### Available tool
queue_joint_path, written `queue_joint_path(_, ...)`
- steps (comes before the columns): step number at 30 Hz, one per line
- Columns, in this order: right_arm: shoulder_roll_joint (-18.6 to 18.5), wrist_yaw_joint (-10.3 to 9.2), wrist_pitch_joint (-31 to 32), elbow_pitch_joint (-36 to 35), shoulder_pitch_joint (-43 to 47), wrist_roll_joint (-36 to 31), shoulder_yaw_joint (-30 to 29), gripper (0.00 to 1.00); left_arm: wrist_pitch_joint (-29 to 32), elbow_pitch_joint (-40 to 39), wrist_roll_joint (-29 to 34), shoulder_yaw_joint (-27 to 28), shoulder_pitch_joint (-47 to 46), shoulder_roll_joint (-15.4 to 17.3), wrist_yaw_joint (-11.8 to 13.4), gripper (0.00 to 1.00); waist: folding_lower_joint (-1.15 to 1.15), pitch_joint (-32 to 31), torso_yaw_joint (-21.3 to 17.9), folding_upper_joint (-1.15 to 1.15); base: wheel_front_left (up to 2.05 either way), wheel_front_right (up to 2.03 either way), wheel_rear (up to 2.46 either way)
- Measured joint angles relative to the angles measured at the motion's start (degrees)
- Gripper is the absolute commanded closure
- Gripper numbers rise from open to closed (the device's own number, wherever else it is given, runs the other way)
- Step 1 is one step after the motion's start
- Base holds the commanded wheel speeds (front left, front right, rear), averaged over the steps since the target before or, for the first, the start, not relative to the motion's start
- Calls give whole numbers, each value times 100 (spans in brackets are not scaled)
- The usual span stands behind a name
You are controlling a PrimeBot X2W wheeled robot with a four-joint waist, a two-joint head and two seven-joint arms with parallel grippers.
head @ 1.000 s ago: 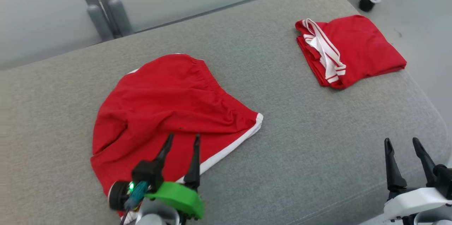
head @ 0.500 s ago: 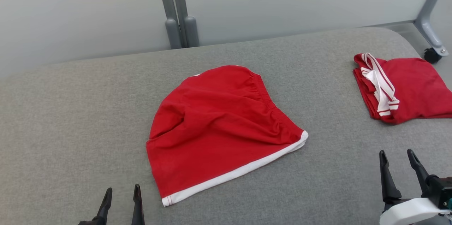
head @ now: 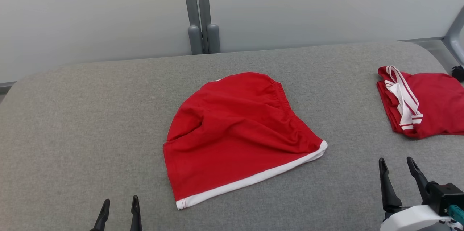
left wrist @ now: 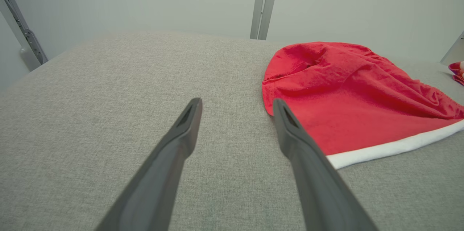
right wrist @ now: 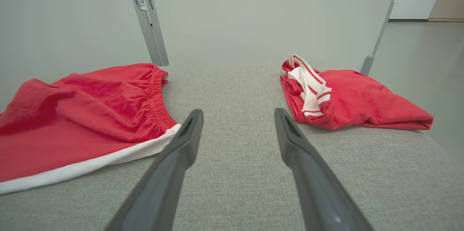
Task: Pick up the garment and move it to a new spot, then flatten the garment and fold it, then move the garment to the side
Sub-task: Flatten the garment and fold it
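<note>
Light is bright, even and diffuse. The red garment throws a faint soft shadow on the grey table beside its white hem, and its folds shade darker. The head view is sharp, the weave crisp around the garment. Wrist views bend at the edges: the table rim behind the garment bows. The left tool and right tool look soft near the lens.
</note>
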Motion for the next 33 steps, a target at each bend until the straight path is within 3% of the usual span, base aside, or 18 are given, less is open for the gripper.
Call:
queue_joint_path(9, -37, 0, 0, -5, -2, -41, 190, 0, 0, 87, -19, -31, -13, -25, -77, 0, 0, -13, 40, 0, 0, 0, 0)
queue_joint_path(13, 38, -1, 0, -4, -181, 378, 327, 0, 1, 54, -73, -141, -92, -26, -27, 0, 0, 58, 44, 0, 0, 0, 0)
queue_joint_path(16, -196, 1, 36, 259, -680, 538, 621, 0, -8, 66, -172, -346, -283, -26, 74, 0, 0, 171, 41, 0, 0, 0, 0)
queue_joint_path(21, -717, 0, 989, 833, -1714, 710, 1276, 0, 957, 354, -419, -924, -714, -38, 282, 0, 0, 473, 100, 0, 0, 0, 0)
queue_joint_path(27, -1076, 2, 2035, 1524, -2334, 1015, 1981, 0, 1871, 220, -764, -1449, -830, -38, 461, 0, 0, 755, 314, 0, 0, 0, 0)
queue_joint_path(33, -1209, 3, 2246, 1727, -2385, 1458, 2364, 0, 2157, 1, -1079, -1670, -826, -40, 522, 0, 0, 910, 556, 0, 0, 0, 0)
